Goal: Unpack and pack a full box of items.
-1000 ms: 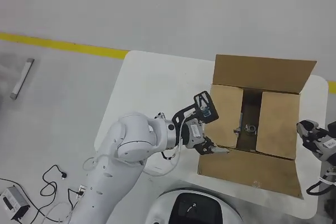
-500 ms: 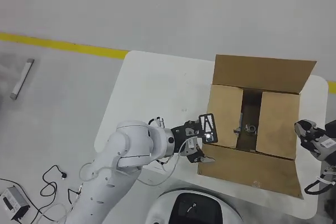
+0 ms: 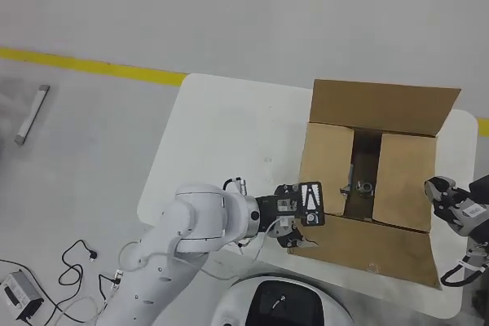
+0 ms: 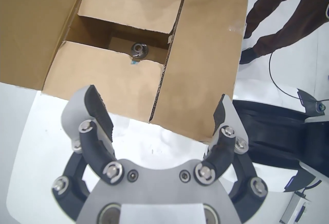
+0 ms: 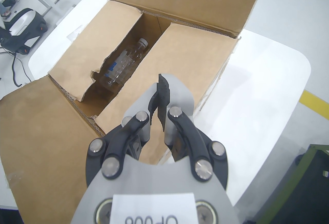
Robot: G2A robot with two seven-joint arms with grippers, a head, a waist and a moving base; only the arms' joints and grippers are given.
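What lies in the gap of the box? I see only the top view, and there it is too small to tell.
Observer: A clear bottle with a white cap, lying on its side inside the box.
Operator: Is the left gripper open enough to go in?
Observer: The left gripper is wide open and faces a corner of the box.
Operator: And the right one?
Observer: The right gripper is shut, with nothing between its fingers.
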